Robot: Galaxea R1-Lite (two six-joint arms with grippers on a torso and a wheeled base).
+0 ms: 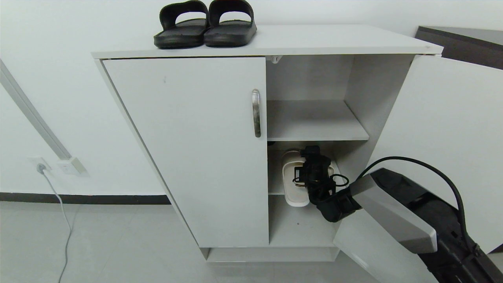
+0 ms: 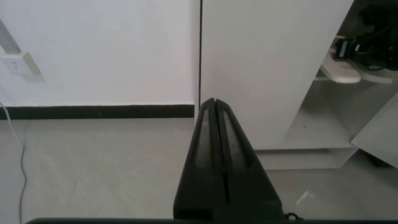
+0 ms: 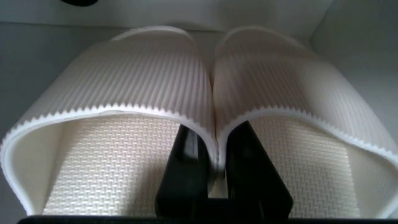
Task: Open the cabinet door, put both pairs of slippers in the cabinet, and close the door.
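Right hand [image 3: 216, 143]: clamped on white slippers [image 3: 124, 87], partway inside cabinet [image 1: 334, 39].
Left hand [image 2: 214, 109]: together.
Risk: slippers, not fully in, could tip out on release.

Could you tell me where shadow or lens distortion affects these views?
Head view: the cabinet looks splayed and bowed, a wide-lens effect; the white slippers sit shaded on a lower shelf. Right wrist view: the right tool shows dark between the well-lit slippers. Left wrist view: shade inside the cabinet, a small glare on the floor.
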